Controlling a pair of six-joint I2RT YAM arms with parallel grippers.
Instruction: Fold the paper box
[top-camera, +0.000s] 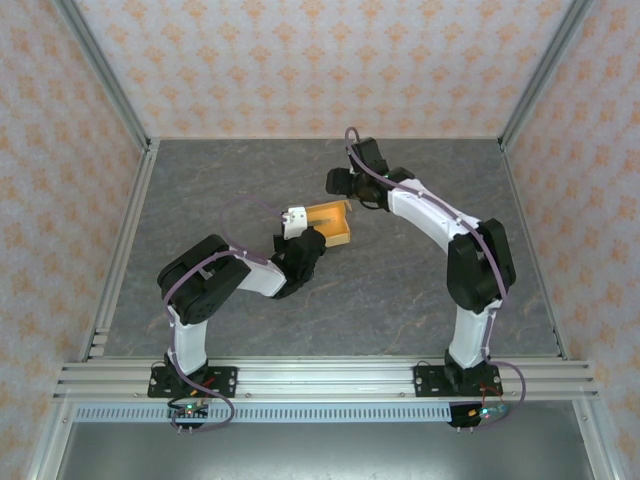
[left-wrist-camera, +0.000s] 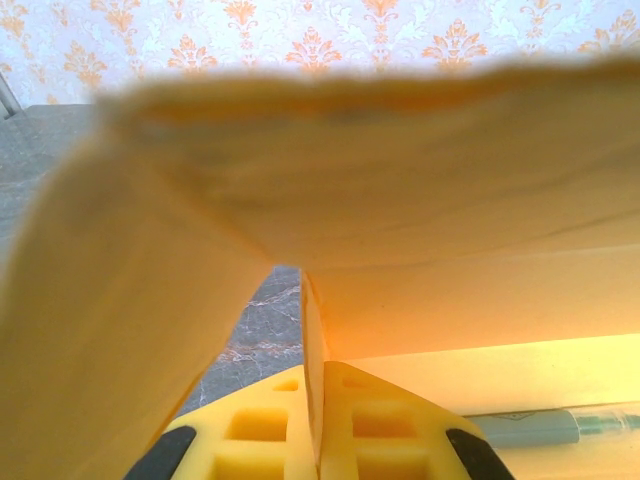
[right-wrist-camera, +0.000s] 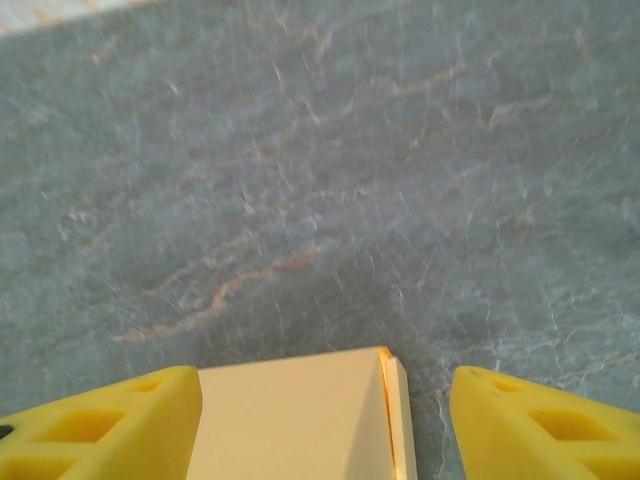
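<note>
Top view: the box (top-camera: 330, 222), thin tan card, sits partly formed mid-counter (top-camera: 420, 290), walls raised, top apparently not yet closed. Left wrist view: the left fingers (left-wrist-camera: 345, 385) are clamped on one smooth card wall. Right wrist view: the right fingers (right-wrist-camera: 110, 420) stand apart, straddling a crisp creased corner, gripping nothing, above grey veined stone.

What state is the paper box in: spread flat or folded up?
Partly folded up: from above the paper box shows raised walls; its panels bend over the left tool pinching it.
</note>
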